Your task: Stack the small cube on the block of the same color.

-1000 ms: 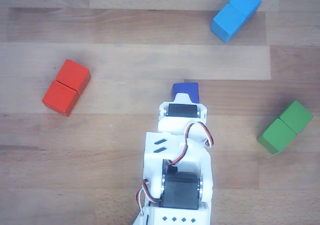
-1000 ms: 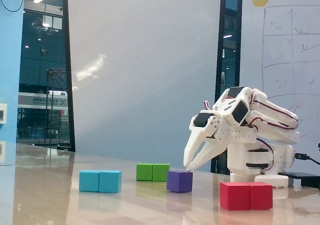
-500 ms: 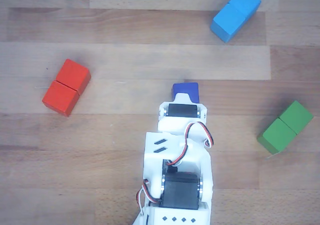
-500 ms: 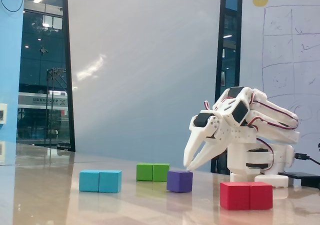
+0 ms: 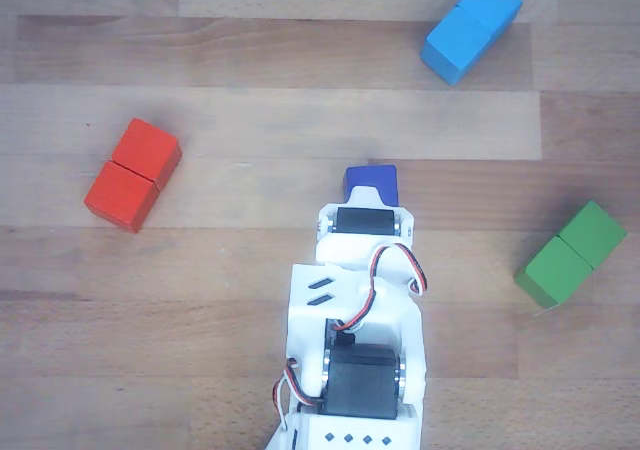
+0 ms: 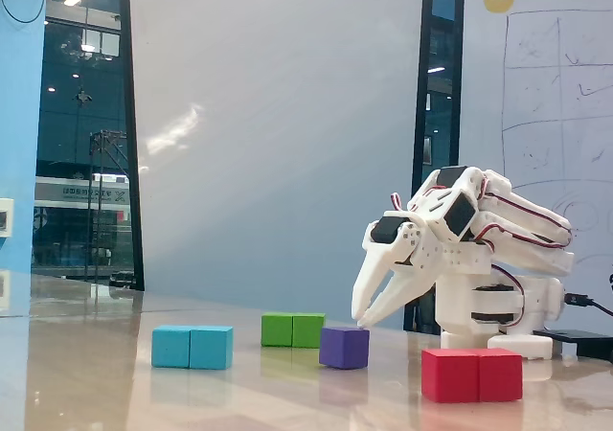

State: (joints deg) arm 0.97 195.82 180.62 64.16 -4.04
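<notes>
Fixed view showed the fingers shut, empty, just above the small cube; it looked light, rigid, best pinched across flat opposite faces.

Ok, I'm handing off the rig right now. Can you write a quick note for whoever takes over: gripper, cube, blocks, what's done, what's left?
Gripper: white two-finger gripper, angled down over the small dark-blue cube, tips at its top edge; fingers shut.
Small dark-blue cube: resting on the wooden table, not lifted.
Sky-blue double block: far side in the other view, apart from the cube, nothing on it.
Green double block and red double block: off to either side, untouched.
Done: approach to the cube.
Left: grasp, lift, carry, stack.
</notes>
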